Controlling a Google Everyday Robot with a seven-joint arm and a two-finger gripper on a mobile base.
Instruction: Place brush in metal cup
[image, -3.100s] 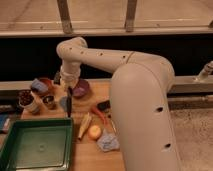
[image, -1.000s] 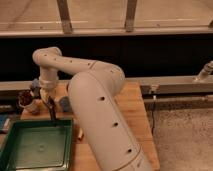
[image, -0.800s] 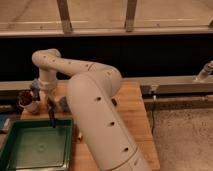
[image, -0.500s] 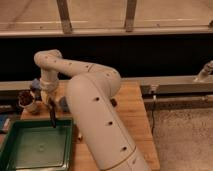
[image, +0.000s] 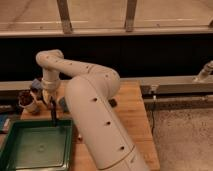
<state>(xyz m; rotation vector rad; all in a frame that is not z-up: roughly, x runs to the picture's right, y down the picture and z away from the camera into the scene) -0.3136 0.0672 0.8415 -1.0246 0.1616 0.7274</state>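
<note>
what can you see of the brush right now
The brush is a long, slender black stick, nearly upright and being released by the end effector at the table's left side. Its upper end is at the end effector; its lower tip reaches the back rim of the green tray. Bristles and material can't be made out.

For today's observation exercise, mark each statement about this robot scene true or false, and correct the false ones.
1. The gripper is at the left of the table, releasing the brush. True.
2. The brush lies flat in the green tray. False: it is upright above the tray's far edge.
3. A white cup with dark contents stands left of the gripper. True.
4. The green tray is at the table's right end. False: it is at the front left.
</note>
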